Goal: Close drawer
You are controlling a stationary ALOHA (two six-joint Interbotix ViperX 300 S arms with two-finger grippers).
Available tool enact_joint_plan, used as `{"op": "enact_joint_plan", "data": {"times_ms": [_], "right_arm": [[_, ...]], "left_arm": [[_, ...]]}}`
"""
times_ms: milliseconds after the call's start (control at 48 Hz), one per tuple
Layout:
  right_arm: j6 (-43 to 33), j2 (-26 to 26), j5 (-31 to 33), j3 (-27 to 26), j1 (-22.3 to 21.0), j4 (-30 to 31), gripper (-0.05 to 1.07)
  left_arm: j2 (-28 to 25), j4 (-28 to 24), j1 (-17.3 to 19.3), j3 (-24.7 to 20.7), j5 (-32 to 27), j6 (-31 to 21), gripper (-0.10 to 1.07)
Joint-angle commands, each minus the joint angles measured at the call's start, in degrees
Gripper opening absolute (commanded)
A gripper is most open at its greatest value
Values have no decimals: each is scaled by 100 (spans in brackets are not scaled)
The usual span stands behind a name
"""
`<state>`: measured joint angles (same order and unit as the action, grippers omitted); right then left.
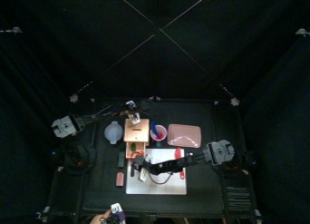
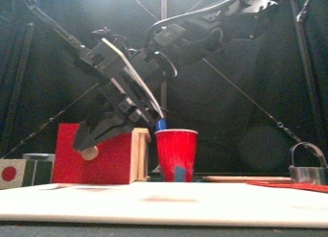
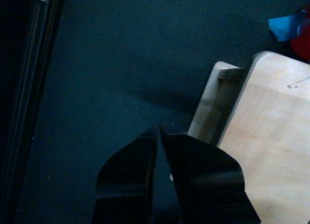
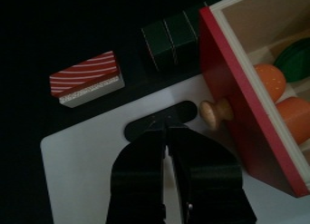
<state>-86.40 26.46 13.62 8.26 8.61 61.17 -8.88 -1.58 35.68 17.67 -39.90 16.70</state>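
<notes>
1. Red-fronted drawer (image 4: pixel 237 82) is pulled out of its wooden box (image 3: pixel 273 128), toy food inside.
2. Right gripper (image 4: pixel 165 128), fingers together, sits near the knob (image 4: pixel 218 111); I'd say lining up.
3. Next: press the front straight in.
4. Left gripper (image 3: pixel 159 132) hovers beside the box, fingers look together, empty.

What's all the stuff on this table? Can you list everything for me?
box: one, tan wood, table's middle
drawer: one, red front, pale inside, pulled open
toy pieces: at least three, orange and green, in the drawer
cup: one, red, beside the box
bowl: one, pale, box's other side
slab: one, pinkish-brown, past the cup
sheet: one, white, near the front
striped block: one, red-white, beside the sheet
dark block: one, green, near the drawer
left claw: black, by the box
right claw: black, shut, over the sheet, near the drawer's knob
</notes>
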Motion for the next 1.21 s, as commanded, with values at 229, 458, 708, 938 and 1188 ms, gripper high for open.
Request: {"op": "enact_joint_plan", "data": {"times_ms": [229,458,708,938,1188], "right_arm": [[9,-141,589,-185,-158,53,8],[9,-141,729,-202,-255,62,8],[9,-141,729,-308,-519,272,8],[9,-141,729,-299,-791,422,8],[9,-123,721,-316,-1090,589,8]], "left_arm": [[70,-9,-18,-53,26,0,56],[70,-9,-26,-44,26,18,56],[70,-9,-26,9,70,26,56],[70,-9,-53,44,70,18,56],[70,-18,-62,35,105,18,56]]}}
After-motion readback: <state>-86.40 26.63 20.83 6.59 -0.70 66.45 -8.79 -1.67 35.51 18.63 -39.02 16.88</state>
